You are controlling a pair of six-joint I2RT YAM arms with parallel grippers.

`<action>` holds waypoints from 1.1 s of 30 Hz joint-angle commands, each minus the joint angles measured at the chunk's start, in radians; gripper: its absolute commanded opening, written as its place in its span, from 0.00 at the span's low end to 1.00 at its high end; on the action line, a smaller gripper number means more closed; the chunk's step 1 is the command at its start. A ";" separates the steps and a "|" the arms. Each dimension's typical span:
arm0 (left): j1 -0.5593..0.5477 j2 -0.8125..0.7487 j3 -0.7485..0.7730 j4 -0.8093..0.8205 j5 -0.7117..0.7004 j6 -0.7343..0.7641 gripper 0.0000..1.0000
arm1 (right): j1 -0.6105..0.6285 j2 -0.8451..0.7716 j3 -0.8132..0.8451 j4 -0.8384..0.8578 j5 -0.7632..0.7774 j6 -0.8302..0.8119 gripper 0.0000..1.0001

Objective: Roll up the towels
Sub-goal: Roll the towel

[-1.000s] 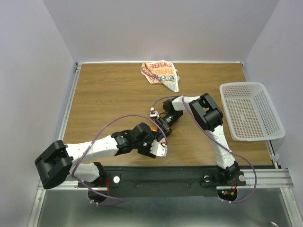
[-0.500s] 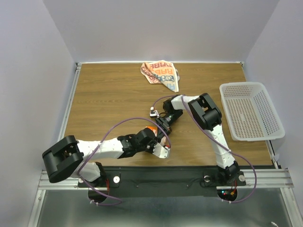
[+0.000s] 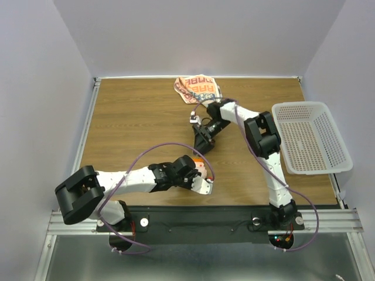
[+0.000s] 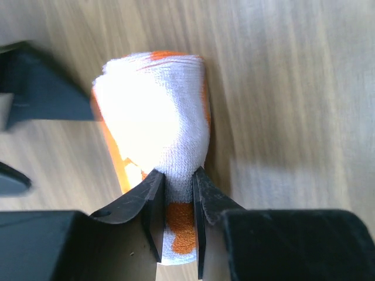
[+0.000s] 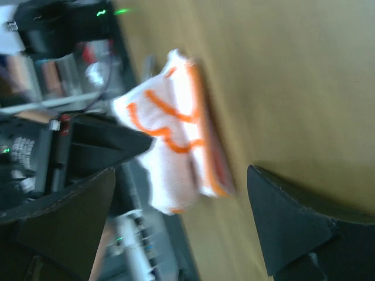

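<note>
A rolled towel (image 4: pixel 153 126), white with orange marks, lies on the wooden table near its front edge. My left gripper (image 4: pixel 177 178) is shut on its near end, and the cloth is pinched between the two fingers. From above, an orange bit and a white part of this towel (image 3: pixel 200 162) show beyond the left gripper (image 3: pixel 198 174). My right gripper (image 3: pixel 204 141) stands open, a little behind the roll and off it. In the right wrist view the towel (image 5: pixel 170 137) lies ahead of the wide-apart jaws of the right gripper (image 5: pixel 181 172). A second towel (image 3: pixel 198 89) lies crumpled at the table's back edge.
A white perforated basket (image 3: pixel 337 153) stands at the table's right edge. The right arm's elbow (image 3: pixel 262 132) hangs between the basket and the roll. Purple cables loop over both arms. Grey walls close off the table on three sides.
My right gripper opened, let go of the rolled towel and drew back toward the far side. My left gripper closed on the roll's near end.
</note>
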 commanded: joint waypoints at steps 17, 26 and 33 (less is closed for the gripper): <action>0.363 0.309 0.384 -0.545 0.512 0.073 0.26 | -0.231 -0.779 -0.429 0.400 0.417 0.040 1.00; 0.543 0.648 0.663 -0.843 0.694 0.249 0.31 | -0.179 -1.005 -0.591 0.429 0.560 -0.032 1.00; 0.602 0.779 0.815 -0.933 0.718 0.285 0.33 | 0.146 -1.022 -0.680 0.607 0.872 -0.037 0.97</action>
